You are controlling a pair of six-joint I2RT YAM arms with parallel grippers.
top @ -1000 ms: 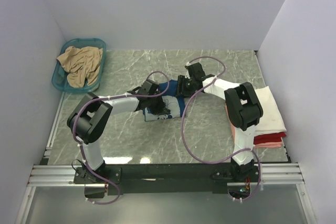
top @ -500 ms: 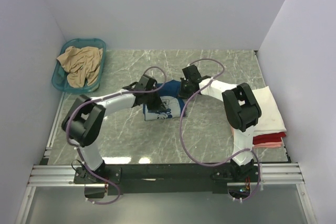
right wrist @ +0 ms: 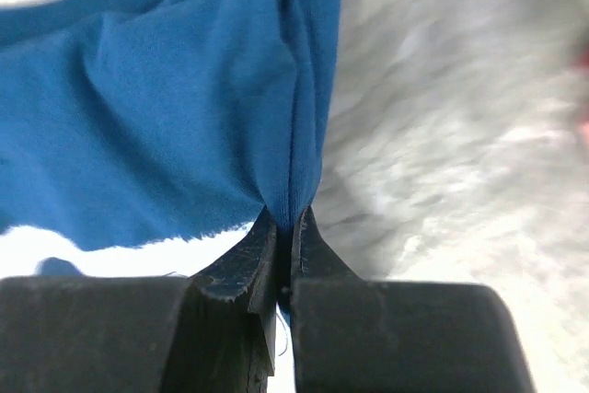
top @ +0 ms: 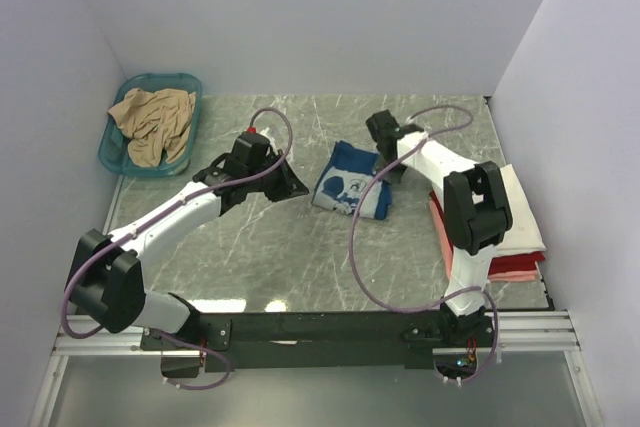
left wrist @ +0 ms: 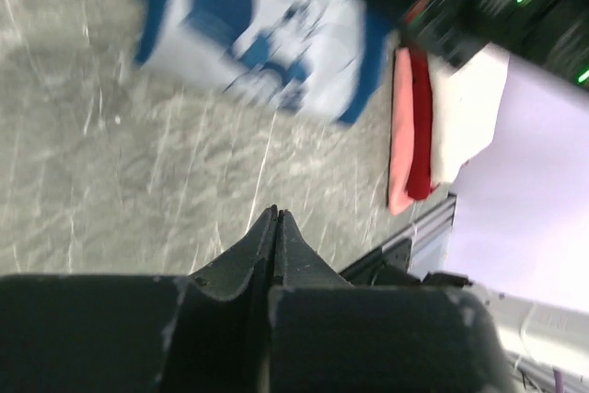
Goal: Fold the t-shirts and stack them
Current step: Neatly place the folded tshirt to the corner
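Blue shirt (top: pixel 350 190): folded, mid-worktop (top: pixel 280 257), open marble on its near and far sides.
Right end effector (right wrist: pixel 285 220): clamped on the shirt's right edge.
Left end effector (left wrist: pixel 276 216): closed, empty, just left of the shirt.
Folded stack (top: pixel 515 212): at the worktop's right edge.

Dark blue t-shirt (top: pixel 352 190) with white print, grey-veined marble table (top: pixel 300 247), teal basket (top: pixel 160 77).

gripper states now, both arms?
Left gripper: closed, empty.
Right gripper: closed on the blue shirt.
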